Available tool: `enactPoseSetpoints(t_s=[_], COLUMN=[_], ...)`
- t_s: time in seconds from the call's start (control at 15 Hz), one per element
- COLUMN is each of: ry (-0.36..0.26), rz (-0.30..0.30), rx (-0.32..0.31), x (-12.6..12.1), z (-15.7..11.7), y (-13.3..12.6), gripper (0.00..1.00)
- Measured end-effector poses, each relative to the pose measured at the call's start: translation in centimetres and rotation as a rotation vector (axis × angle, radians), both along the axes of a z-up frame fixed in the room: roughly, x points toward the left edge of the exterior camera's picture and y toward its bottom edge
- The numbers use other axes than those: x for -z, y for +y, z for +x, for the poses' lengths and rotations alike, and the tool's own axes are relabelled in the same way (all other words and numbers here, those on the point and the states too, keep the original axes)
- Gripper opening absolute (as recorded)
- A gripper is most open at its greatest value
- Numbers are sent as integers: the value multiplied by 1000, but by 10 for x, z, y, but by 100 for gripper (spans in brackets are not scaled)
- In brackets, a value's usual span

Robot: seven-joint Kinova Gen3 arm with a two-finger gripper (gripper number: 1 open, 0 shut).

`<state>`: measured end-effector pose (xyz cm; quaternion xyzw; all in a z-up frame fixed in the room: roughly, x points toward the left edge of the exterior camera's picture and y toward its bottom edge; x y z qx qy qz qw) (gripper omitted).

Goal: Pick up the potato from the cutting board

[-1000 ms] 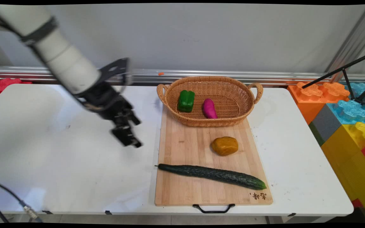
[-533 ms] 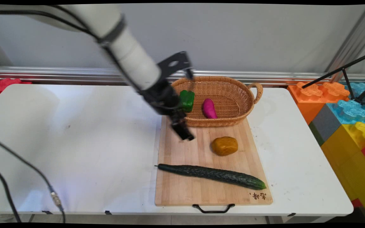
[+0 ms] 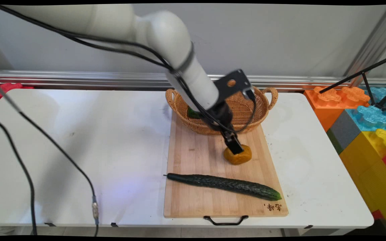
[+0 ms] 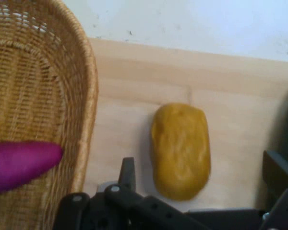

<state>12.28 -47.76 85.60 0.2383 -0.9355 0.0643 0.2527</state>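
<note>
My gripper (image 3: 236, 148) hangs just above a yellow-brown potato (image 3: 242, 158) on the wooden cutting board (image 3: 193, 154). In the hand view the gripper (image 4: 201, 175) is open, one finger on each side of the potato (image 4: 181, 148), which lies lengthwise between them. Behind the potato a wicker basket (image 3: 263, 113) stands on the board's far end. A purple eggplant (image 4: 19, 163) lies inside the basket (image 4: 89, 96); in the main view the arm hides it. Only a sliver of the green pepper (image 3: 193, 113) shows past the arm. A long cucumber (image 3: 224, 184) lies across the board's near part.
Big coloured toy blocks (image 3: 364, 117) are stacked off the table's right edge, with a black tripod leg (image 3: 357, 75) above them. Red blocks (image 3: 2, 90) sit at the far left. A black cable (image 3: 94, 207) hangs over the table's left half. A metal rail runs along the back.
The arm has swung right from the table's left-centre, across the board's left side, to the potato. The gripper now sits low over it. Nothing on the board has moved.
</note>
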Motion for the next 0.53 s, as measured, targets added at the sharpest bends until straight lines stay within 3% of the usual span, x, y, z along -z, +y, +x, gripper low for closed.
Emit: enactPoseSetpoints(t_s=[0.53], ry=[-32], rz=[-34], rx=[10], x=[55], z=[-33], y=[-12], gripper=[100])
